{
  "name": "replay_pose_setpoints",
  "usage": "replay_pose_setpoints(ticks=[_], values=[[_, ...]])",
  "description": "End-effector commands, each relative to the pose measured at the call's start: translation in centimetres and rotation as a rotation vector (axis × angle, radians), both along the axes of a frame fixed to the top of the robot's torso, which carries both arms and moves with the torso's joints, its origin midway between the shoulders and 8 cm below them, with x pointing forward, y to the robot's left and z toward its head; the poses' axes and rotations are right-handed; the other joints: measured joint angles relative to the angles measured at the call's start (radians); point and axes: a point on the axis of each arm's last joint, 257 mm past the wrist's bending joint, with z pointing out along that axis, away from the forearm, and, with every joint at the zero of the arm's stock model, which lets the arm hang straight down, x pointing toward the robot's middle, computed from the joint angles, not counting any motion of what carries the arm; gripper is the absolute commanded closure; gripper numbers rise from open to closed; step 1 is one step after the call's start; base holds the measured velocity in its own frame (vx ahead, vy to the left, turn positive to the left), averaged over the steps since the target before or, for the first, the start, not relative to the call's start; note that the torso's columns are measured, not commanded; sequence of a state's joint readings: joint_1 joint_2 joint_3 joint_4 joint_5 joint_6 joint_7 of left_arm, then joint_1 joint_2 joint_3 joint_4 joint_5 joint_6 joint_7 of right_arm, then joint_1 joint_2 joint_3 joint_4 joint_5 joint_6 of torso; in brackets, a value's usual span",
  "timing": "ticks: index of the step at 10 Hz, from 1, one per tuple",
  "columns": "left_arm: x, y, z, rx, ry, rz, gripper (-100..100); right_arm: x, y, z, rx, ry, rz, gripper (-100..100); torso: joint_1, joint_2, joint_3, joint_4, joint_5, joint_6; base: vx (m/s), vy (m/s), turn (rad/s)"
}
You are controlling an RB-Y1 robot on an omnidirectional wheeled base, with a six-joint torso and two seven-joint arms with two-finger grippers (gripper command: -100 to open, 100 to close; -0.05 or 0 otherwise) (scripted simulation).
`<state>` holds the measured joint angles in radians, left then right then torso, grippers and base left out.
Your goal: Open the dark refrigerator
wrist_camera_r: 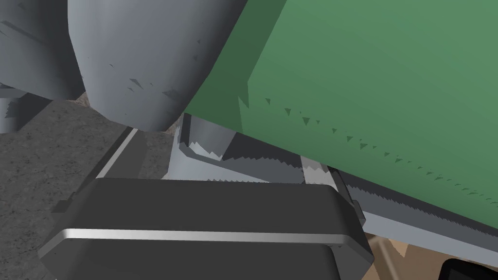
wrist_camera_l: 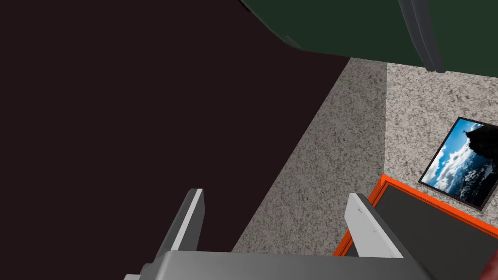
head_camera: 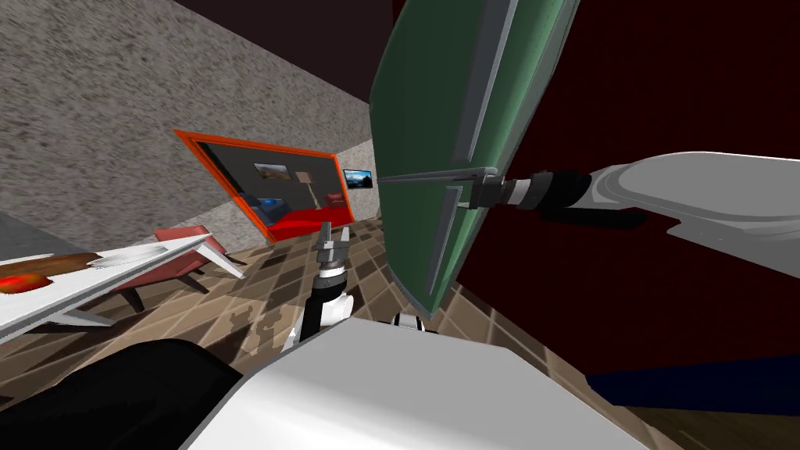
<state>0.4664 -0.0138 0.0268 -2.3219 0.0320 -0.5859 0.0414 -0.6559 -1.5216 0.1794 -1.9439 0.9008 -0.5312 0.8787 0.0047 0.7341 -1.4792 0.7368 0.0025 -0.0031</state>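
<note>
The refrigerator (head_camera: 437,117) is a tall green cabinet with an upper and a lower door, each with a grey bar handle (head_camera: 441,234). My right arm reaches in from the right. My right gripper (head_camera: 471,199) sits at the seam between the two doors, by the lower handle's top end. In the right wrist view the green door (wrist_camera_r: 379,87) is very close. The fingers (wrist_camera_r: 316,171) stand apart with the handle's end (wrist_camera_r: 204,141) between them, so my right gripper (wrist_camera_r: 219,158) is open. My left gripper (head_camera: 332,234) hangs low and open, holding nothing, left of the refrigerator (wrist_camera_l: 364,24).
A dark red wall (head_camera: 641,86) runs behind and right of the refrigerator. At the left stand a white table (head_camera: 117,273) with food and a red chair (head_camera: 187,250). An orange-framed opening (head_camera: 273,183) and a wall picture (head_camera: 358,179) lie farther back, beyond brown tiled floor (head_camera: 258,305).
</note>
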Motion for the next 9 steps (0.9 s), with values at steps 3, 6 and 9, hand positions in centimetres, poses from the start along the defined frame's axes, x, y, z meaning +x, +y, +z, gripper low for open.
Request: replay_pose_setpoints(ticks=[3,6,9], values=[[0.0,0.0,0.0,0.0,0.0,0.0,0,-0.2,0.5,0.0,0.004,-0.003,0.01,100,-0.004,-0.003,-0.001,0.0,-0.002,0.004,0.028,-0.006,-0.15],[0.0,0.0,0.0,0.0,0.0,0.001,0,-3.2,3.8,0.1,0.005,-0.003,0.101,100,-0.008,0.001,0.001,-0.001,-0.004,0.004,0.139,-0.003,-0.293],[0.0,0.0,0.0,0.0,0.0,0.0,0,-6.4,6.7,-0.1,0.003,-0.002,0.191,100,-0.011,0.005,0.005,-0.001,-0.006,0.006,0.129,0.013,-0.303]])
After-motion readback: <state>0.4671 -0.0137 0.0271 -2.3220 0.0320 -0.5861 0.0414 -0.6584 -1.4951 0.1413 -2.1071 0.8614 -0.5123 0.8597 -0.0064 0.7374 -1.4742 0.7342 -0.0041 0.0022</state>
